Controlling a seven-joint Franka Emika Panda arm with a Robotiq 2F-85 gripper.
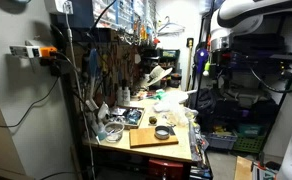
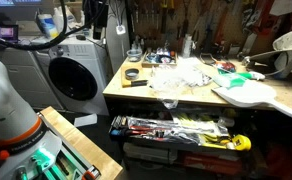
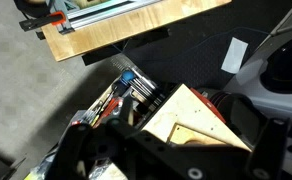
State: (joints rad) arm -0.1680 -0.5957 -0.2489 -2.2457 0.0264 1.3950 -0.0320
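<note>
At the bench edge, upper left of the wrist view: we see a red-handled bar clamp [image 3: 46, 20] lying on the light plywood bench top [image 3: 136, 28], close to its front edge.
Tool tray: below that edge we look down into an open tray of hand tools [image 3: 126, 92], dark and crowded, with red, blue and orange handles. In an exterior view the same tray [image 2: 176, 128] sits low under the bench top [image 2: 166, 97].
Gripper: the black gripper [image 3: 156, 152] fills the bottom of the wrist view as a dark, blurred mass above the floor, by the near end of the tray. Its jaws stand fully open and hold nothing.
Workbench corner: just to the right lies the corner of the pale wooden workbench top, beside the tray. We cannot tell whether the gripper touches it.
Floor: a white paper slip [image 3: 234, 55] lies on the dark floor [image 3: 191, 50], apart from the workbench corner.
Far right: a white rounded housing [image 3: 254, 80] curves around a black round opening.
Wider scene: in an exterior view the white robot arm [image 2: 11, 100] stands at the left, a white washing machine [image 2: 71, 75] behind it. On the bench we see a black tape roll [image 2: 132, 73], and further right a white dustpan.
</note>
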